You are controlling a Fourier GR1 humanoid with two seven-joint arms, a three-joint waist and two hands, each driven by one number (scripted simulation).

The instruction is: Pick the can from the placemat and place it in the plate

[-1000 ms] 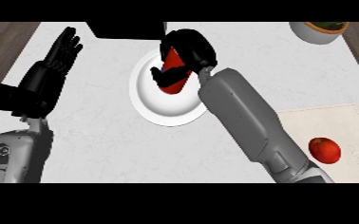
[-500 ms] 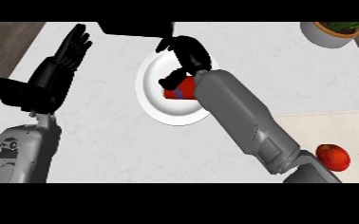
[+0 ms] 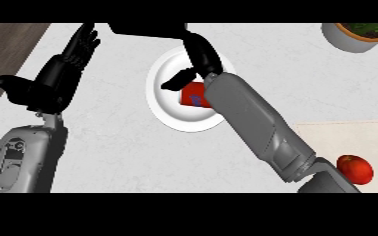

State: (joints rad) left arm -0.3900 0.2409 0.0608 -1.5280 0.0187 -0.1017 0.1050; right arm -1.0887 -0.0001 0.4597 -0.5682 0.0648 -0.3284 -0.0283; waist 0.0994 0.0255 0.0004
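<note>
The red can (image 3: 193, 96) lies on the white plate (image 3: 167, 109), partly hidden by my right forearm. My right hand (image 3: 201, 57) is above the plate's far half, open, with its fingers stretched away from me and its thumb (image 3: 174, 81) pointing left just over the can. I cannot tell whether the thumb touches the can. My left hand (image 3: 65, 72) rests open at the left, fingers up, away from the plate.
A beige placemat (image 3: 336, 136) lies at the lower right with a red round fruit (image 3: 355, 169) on it. A potted plant (image 3: 354, 35) stands at the far right corner. A dark object (image 3: 148, 29) sits behind the plate. A wooden strip (image 3: 18, 40) runs at the far left.
My right hand's fingers, curled round the red can over the plate before, have straightened. The can now lies on the plate beneath the thumb. The left hand stays in place.
</note>
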